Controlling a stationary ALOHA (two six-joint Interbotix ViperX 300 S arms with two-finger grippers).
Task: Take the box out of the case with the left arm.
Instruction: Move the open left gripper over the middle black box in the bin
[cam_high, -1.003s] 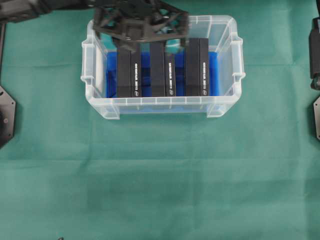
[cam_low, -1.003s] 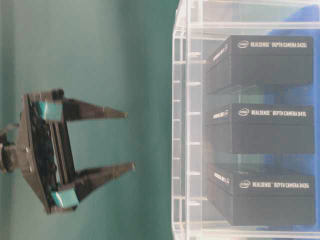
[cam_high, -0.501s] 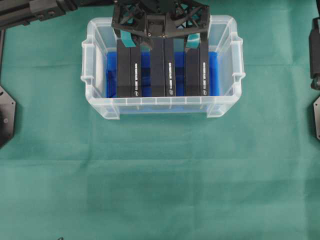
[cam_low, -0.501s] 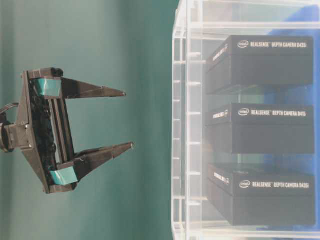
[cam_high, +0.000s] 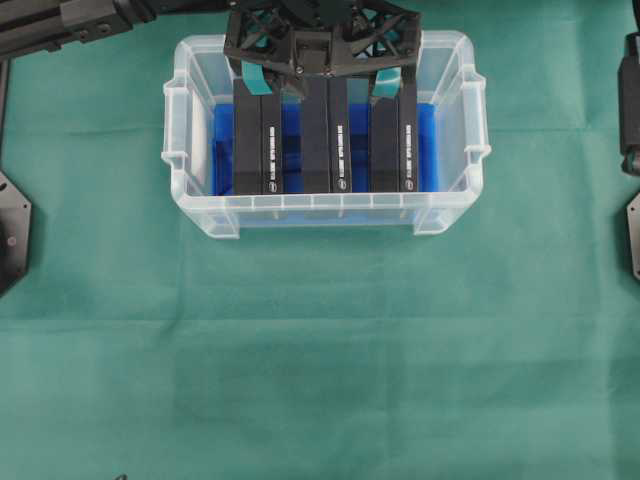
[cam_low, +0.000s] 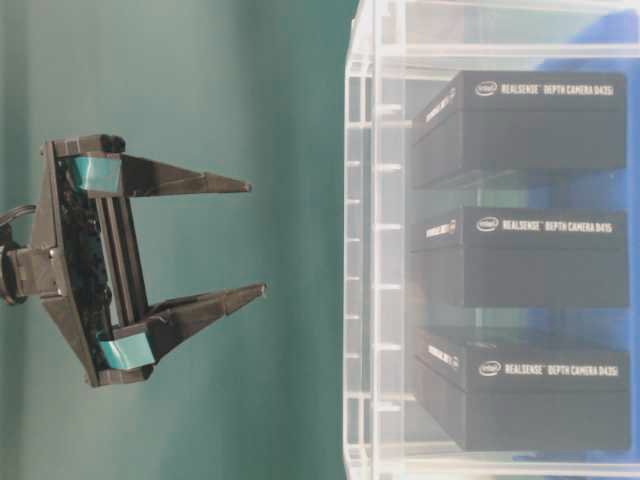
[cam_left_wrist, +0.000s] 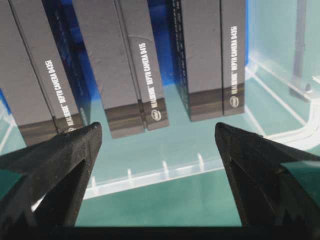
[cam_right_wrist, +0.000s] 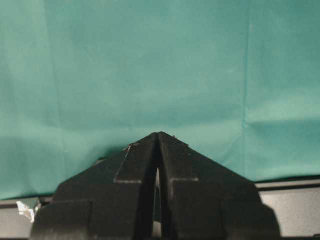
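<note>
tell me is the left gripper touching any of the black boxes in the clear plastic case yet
Apart. The table-level view shows the open left gripper short of the clear plastic case, with green cloth between its tips and the black boxes.

The case, a clear rectangular plastic tub with a rimmed edge, side handles and a bright blue bottom lining, is set on the far middle of the green cloth. Three black boxes printed "RealSense Depth Camera" are stood on edge inside it, side by side with gaps between: the left box, the middle box and the right box. All three are aligned near to far.
</note>
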